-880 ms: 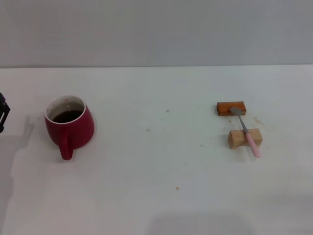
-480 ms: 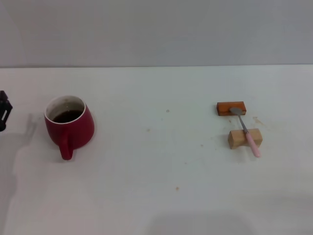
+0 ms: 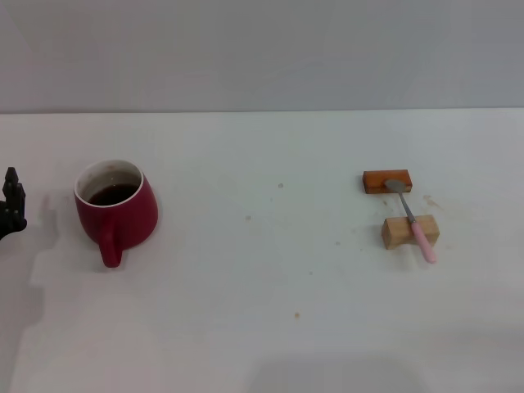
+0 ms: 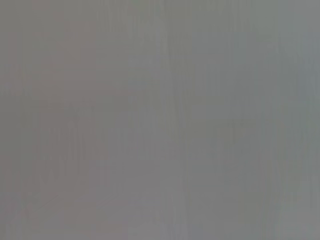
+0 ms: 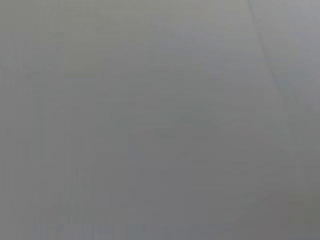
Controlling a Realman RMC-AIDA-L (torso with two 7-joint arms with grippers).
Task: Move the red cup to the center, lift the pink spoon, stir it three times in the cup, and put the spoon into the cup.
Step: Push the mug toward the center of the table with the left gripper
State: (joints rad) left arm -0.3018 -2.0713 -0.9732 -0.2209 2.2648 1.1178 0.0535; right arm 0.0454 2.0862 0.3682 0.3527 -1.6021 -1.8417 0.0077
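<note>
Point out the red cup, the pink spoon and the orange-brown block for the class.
red cup (image 3: 131,214): head view, on its rounded outer wall.
pink spoon (image 3: 423,239): head view, on its pink handle.
orange-brown block (image 3: 375,181): head view, on its bare top face.

Only a small part of the robot shows: the left gripper (image 3: 11,205), cut off by the head view's left side. It is black with a matte finish, built of narrow, angular pieces, with a slim upright prong at its top and a chunkier block beneath. No cables, screws or markings can be made out on it. Both wrist views show plain grey only.
</note>
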